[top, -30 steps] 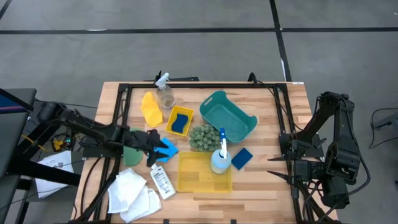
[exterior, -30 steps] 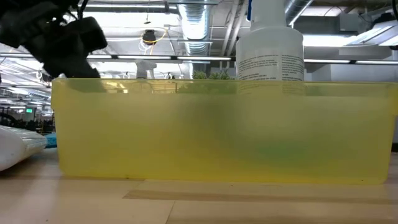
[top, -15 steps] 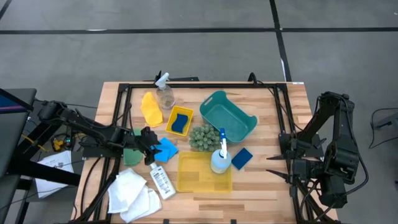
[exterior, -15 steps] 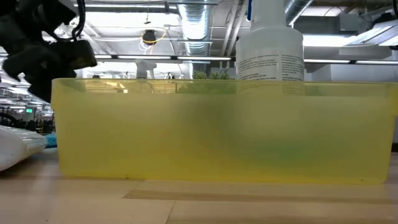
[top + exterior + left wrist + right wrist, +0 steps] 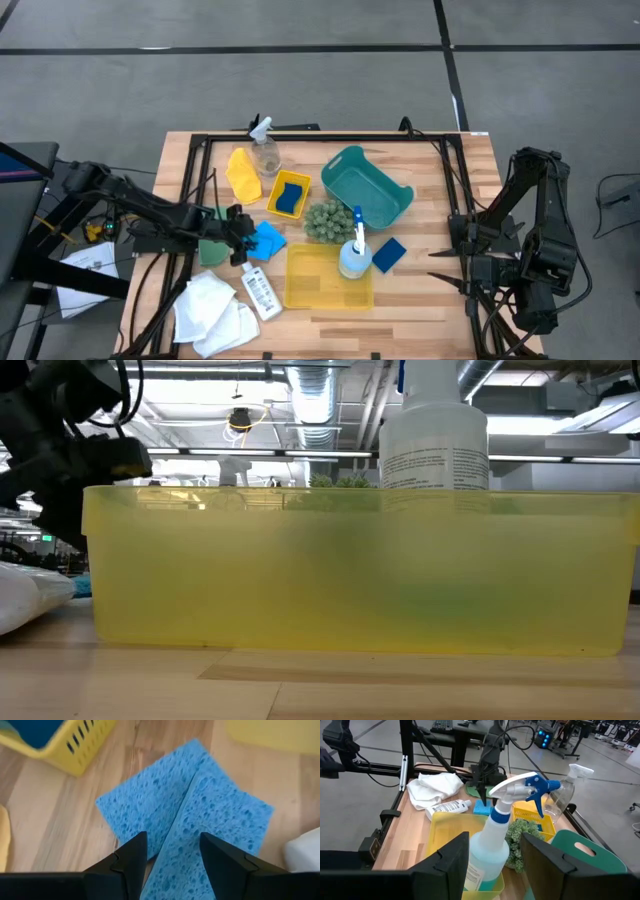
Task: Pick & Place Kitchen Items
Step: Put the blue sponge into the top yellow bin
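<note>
Two blue sponges [image 5: 266, 240] lie flat on the wood at the table's left, one overlapping the other [image 5: 200, 820]. My left gripper [image 5: 240, 247] slants down at their near-left end, open; its fingers [image 5: 172, 855] straddle the upper sponge's long edge. My right gripper [image 5: 440, 268] waits open at the table's right side, clear of everything. A blue-trigger spray bottle [image 5: 355, 255] stands in the shallow yellow bin [image 5: 325, 278]. A third blue sponge [image 5: 388, 254] lies to the right of that bin. My left gripper's fingertips [image 5: 132, 857] stand low over the two sponges, coming from the table's left and slanting down. One finger is over the lower sponge, the other over the upper one [image 5: 220, 820]. Whether they touch the sponges I cannot tell.
Teal basket [image 5: 365, 188] and green bumpy ball [image 5: 325, 220] sit mid-table. A yellow basket [image 5: 288, 193] holds a blue sponge. A clear spray bottle [image 5: 265, 150] and a yellow piece [image 5: 242, 172] are at the far left. White cloths [image 5: 215, 305], a small white bottle [image 5: 260, 290] and a green piece [image 5: 212, 250] lie near left.
My left gripper has sunk toward the blue sponges, drawn back a little toward the table's left edge, and tipped its fingers further down. The sponges have stayed where they lay.
</note>
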{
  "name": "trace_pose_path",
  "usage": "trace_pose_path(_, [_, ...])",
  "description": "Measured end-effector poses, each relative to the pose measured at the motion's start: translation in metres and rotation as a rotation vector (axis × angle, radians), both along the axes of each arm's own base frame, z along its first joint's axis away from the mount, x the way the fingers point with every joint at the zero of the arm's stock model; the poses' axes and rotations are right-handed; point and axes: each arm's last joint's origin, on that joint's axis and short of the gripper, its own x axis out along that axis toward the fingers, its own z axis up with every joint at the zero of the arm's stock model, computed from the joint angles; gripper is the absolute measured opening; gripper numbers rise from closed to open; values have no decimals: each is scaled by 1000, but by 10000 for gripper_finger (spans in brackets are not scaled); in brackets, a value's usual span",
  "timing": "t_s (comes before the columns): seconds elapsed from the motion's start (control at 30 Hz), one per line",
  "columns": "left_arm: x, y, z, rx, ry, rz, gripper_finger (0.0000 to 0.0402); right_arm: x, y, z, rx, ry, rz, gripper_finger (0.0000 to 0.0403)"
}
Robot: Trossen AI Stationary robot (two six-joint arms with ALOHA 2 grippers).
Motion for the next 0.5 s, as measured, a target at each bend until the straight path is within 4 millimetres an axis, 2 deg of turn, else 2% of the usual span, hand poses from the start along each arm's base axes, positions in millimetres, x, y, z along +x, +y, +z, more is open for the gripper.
trace_pose_path(0.17, [4, -1, -9, 15, 56, 0, 172, 0, 0, 0, 0, 0, 0, 168])
trace_pose_path(0.27, [5, -2, -13, 16, 79, -22, 152, 0, 0, 0, 0, 0, 1, 168])
trace_pose_path(0.37, [6, -2, -14, 14, 90, -33, 113, 0, 0, 0, 0, 0, 1, 168])
trace_pose_path(0.5, [5, -2, -13, 17, 92, -55, 42, 0, 0, 0, 0, 0, 1, 168])
